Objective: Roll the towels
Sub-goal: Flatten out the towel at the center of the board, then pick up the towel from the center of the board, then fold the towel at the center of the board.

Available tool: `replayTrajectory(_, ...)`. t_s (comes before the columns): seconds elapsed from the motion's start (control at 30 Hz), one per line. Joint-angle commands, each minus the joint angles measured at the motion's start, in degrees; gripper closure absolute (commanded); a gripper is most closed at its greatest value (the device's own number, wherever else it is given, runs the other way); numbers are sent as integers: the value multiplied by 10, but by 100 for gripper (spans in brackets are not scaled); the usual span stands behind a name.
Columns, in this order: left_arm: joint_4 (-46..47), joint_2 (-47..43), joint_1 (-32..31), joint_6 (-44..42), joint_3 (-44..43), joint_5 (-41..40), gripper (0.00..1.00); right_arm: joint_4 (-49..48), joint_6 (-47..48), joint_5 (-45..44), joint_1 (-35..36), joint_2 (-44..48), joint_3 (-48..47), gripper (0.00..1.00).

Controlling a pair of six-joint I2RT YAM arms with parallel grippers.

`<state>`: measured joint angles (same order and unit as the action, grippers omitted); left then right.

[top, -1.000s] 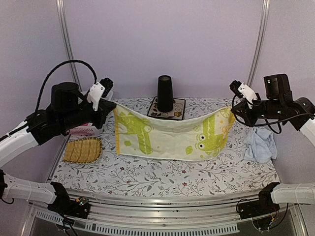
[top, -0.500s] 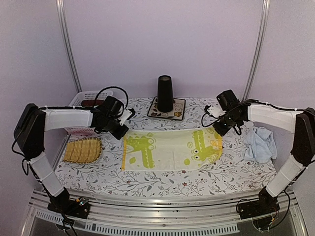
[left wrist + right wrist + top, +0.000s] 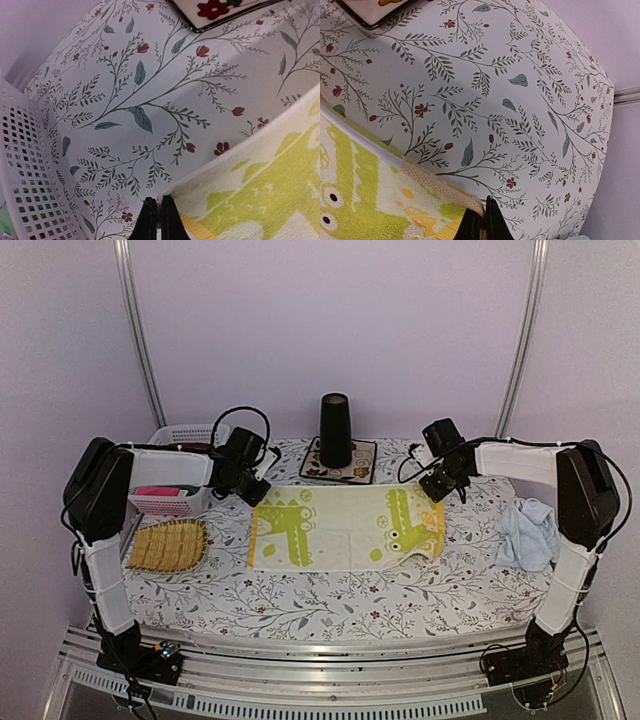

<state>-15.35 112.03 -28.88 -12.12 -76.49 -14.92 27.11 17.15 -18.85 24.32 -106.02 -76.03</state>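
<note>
My left claw [image 3: 257, 485] is pinched together on the upper left corner of the green towel [image 3: 345, 530]. My right claw [image 3: 433, 492] is pinched together on its upper right corner. The towel is spread out with its upper edge held up off the bench [image 3: 330, 595] in the middle of the overhead frame, its long side running left to right and its crocodile print facing up.

From my left wrist, the two fingers of the left claw [image 3: 156, 217] meet at the bottom centre of the frame. The towel's corner [image 3: 260, 190] is caught between them, and the cloth fans out to the lower right. A white basket [image 3: 30, 175] fills the lower left of that frame, and a corner of the mat [image 3: 220, 10] shows at the top edge.

From my right wrist, the right claw [image 3: 480, 220] sits at the bottom centre, closed on the towel's frayed yellow corner. The towel [image 3: 365, 190] stretches away to the lower left.

The blue towel [image 3: 528, 533] lies crumpled at the right side of the overhead frame, apart from the green one and untouched by either claw. At the left, a straw tray [image 3: 168, 545] lies just below the basket [image 3: 175, 498]. A black cup [image 3: 335, 430] stands upright on the mat [image 3: 345, 468] at the upper centre, just above the green towel's top edge.
</note>
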Motion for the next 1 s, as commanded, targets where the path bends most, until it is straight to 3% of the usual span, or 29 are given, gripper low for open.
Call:
replayTrajectory(0.0,15,45,10,2,-20,-76,100,-31,-13,-37,-5,-46,-53,98)
replayTrajectory(0.2,20,68,8,2,-33,-92,100,-23,-11,-28,-4,-75,-70,98)
replayTrajectory(0.43,42,37,6,-24,-22,-123,100,-20,9,-27,-4,-5,-15,98)
replayTrajectory(0.6,60,-22,-4,-52,31,-147,100,22,13,35,-2,63,46,98)
replayTrajectory(0.73,91,-68,-16,-74,96,-165,100,11,6,30,1,105,104,98)
replayTrajectory(0.97,90,-114,-34,-97,150,-97,100,10,21,25,0,117,124,98)
